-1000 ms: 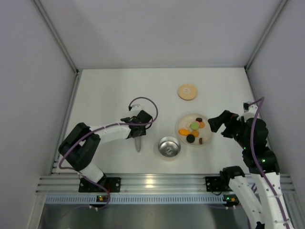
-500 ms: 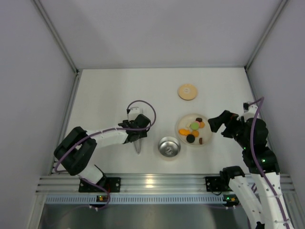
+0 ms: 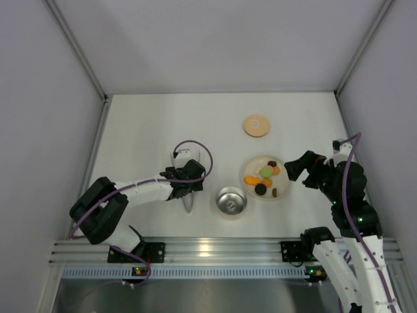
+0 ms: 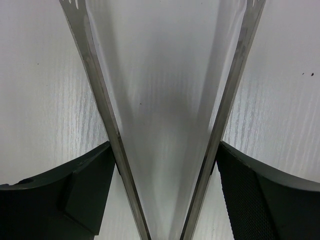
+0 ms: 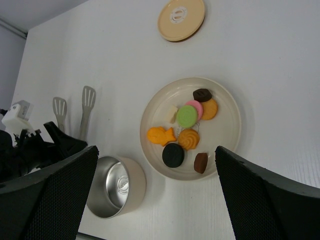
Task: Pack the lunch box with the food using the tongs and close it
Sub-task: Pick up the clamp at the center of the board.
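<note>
The tongs (image 3: 189, 203) lie left of the steel lunch box (image 3: 231, 201), joined end toward the near edge. My left gripper (image 3: 186, 181) sits over their middle. In the left wrist view each finger (image 4: 90, 185) rests against the outside of a tong arm (image 4: 100, 95), and the arms spread in a wide V. The food (image 3: 266, 172) lies on the cream plate (image 3: 251, 168): a green round (image 5: 187, 115), orange pieces, a black disc and brown bits. My right gripper (image 3: 296, 168) hangs open by the plate's right side, holding nothing. The lunch box (image 5: 135, 180) is empty.
The tan wooden lid (image 3: 256, 125) lies flat behind the plate, also in the right wrist view (image 5: 181, 19). Grey walls stand along the left, back and right of the table. An aluminium rail runs along the near edge by the arm bases.
My left gripper has moved toward the near edge along the tongs and its fingers have spread wider. The right arm, plate, lunch box and lid have not moved.
</note>
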You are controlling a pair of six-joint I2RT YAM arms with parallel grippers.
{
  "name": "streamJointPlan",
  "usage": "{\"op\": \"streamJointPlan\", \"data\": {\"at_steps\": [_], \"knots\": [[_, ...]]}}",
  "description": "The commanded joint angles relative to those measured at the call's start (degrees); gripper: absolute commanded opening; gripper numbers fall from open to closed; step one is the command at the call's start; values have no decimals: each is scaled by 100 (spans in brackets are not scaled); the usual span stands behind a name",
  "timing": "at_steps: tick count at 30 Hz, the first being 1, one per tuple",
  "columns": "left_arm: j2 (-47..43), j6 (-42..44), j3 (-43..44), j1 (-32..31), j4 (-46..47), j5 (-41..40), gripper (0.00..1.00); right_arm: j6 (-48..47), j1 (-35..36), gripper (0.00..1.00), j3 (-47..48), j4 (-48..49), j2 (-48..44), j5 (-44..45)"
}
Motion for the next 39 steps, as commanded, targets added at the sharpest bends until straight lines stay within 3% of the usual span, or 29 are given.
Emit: {"op": "streamJointPlan", "data": {"at_steps": [1,8,20,25,32,39], "knots": [[-23,-259,-349,-29,-441,483,85,-15,-65,100,-17,97,-81,-26],[-305,-198,-428,-108,-521,597,89,-7,-74,99,-70,123,-81,-35],[64,-162,-288,-249,-467,553,87,2,-74,99,-61,123,-90,-18],[100,-356,-357,-249,-424,404,79,-24,-65,99,-78,97,-125,0],[170,-470,-437,-266,-318,421,53,-7,-74,99,-88,106,-116,-18],[-646,-461,239,-573,-1414,-44,48,-24,-65,99,-52,97,-125,0]]}}
